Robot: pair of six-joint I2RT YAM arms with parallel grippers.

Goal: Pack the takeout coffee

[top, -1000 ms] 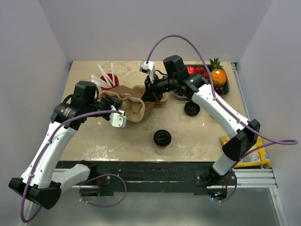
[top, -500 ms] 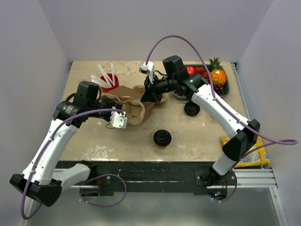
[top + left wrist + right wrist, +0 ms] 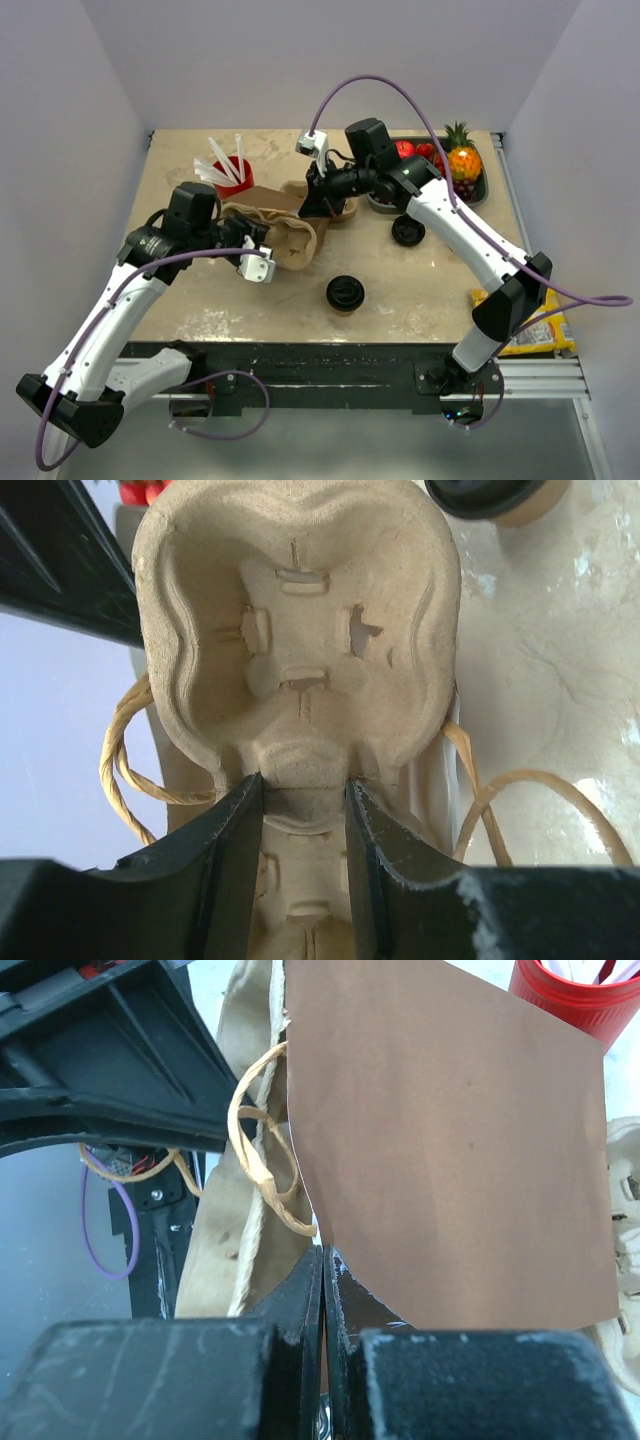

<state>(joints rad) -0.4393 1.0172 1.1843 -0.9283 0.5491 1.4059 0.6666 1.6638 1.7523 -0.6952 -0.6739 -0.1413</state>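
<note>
The takeout coffee (image 3: 345,293), a tan cup under a black lid, stands alone on the table near the front; its lid also shows at the left wrist view's top edge (image 3: 490,492). My left gripper (image 3: 300,790) is shut on the middle ridge of a moulded pulp cup carrier (image 3: 300,610), holding it at the mouth of a brown paper bag (image 3: 268,196). My right gripper (image 3: 322,1255) is shut on the edge of that bag (image 3: 450,1160), holding it up from the far side. The bag's twine handles (image 3: 120,750) hang loose beside the carrier.
A loose black lid (image 3: 407,231) lies right of the bag. A red cup with white utensils (image 3: 232,172) stands at the back left. At the back right is a dark tray of fruit (image 3: 440,170), and a yellow snack packet (image 3: 535,330) lies at the table's right edge.
My left gripper has shifted a little toward the near edge with the carrier in its grip. The right gripper has kept its hold on the bag and stayed put.
</note>
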